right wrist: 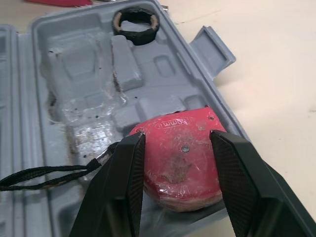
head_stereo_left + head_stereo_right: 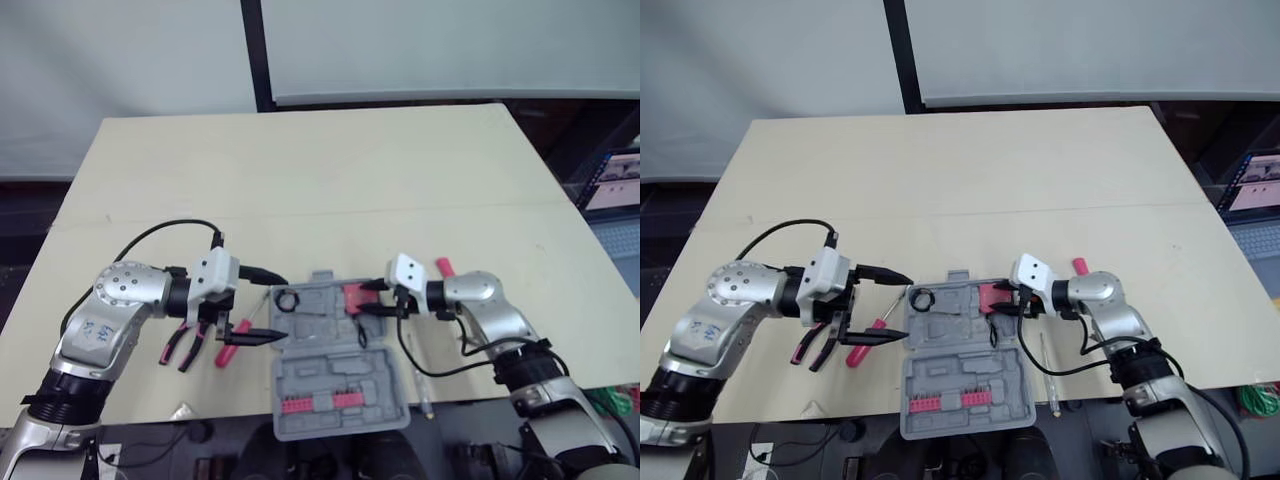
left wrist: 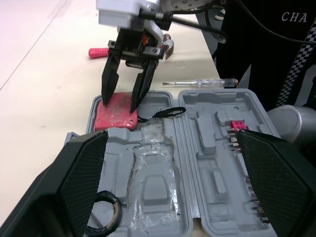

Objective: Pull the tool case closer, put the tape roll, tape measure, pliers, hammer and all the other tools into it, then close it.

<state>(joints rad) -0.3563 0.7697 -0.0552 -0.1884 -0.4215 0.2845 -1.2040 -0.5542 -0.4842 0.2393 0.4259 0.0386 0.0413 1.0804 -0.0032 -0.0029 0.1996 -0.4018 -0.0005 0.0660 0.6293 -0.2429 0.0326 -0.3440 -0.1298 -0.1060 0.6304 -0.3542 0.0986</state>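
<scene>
White letters "CHA" show on a dark garment beyond the bench. The raised lettering on the red tape measure cannot be read.

The grey case lies open at lower centre of the head view, near the bench's front edge. Its far half holds the black tape roll in the upper left corner and the tape measure in the upper right corner, with the measure's black strap trailing across the tray. The near half carries a row of red bits.

The right tool reaches in from the right. It is clenched on the tape measure, one finger against each side, with the measure low in its corner of the case.

The left tool sits level at the case's left edge. Its fingers are spread wide and hold nothing.

The red-handled pliers and a red screwdriver lie on the bench at lower left, beneath the left tool. A clear-handled screwdriver lies just right of the case. The hammer rests behind the right arm.
</scene>
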